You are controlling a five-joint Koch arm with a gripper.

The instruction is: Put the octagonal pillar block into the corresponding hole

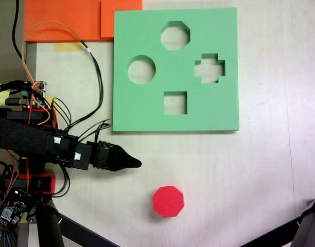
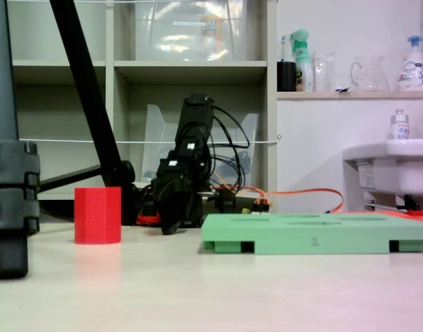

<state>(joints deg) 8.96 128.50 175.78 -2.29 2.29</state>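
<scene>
Red foam, eight-sided on top, the octagonal pillar block (image 1: 168, 201) stands upright on the pale desk (image 1: 240, 170), well apart from the square light-green foam board (image 1: 147, 31); in a fixed view from above it sits below the board's lower edge, and in a fixed view from desk level the block (image 2: 97, 215) stands to the left of the board (image 2: 315, 234), with bare desk between them. Four cutouts pierce the board as seen from above: the corresponding hole (image 1: 175, 35), eight-sided, near the top edge; a round cutout (image 1: 141, 69) to its lower left; a cross-shaped cutout (image 1: 209, 68) to the right; and a square cutout (image 1: 175, 102) lowest of the four. All four show the desk through them. The black arm (image 1: 44, 141) reaches in from the left of the view from above, lying roughly level, and its jaws (image 1: 136, 163) taper to a single dark point just above and to the left of the block, not touching it; the two lie one over the other, so I cannot tell whether they are parted or together, and the low view, where the jaws (image 2: 171, 223) hang down close to the desk beside the block, does not settle it either. Nothing is seen between them. Orange foam sheets (image 1: 70, 20) lie at the upper left, partly under the board's corner, and black and orange cables (image 1: 93, 77) loop from the arm's base towards them.
</scene>
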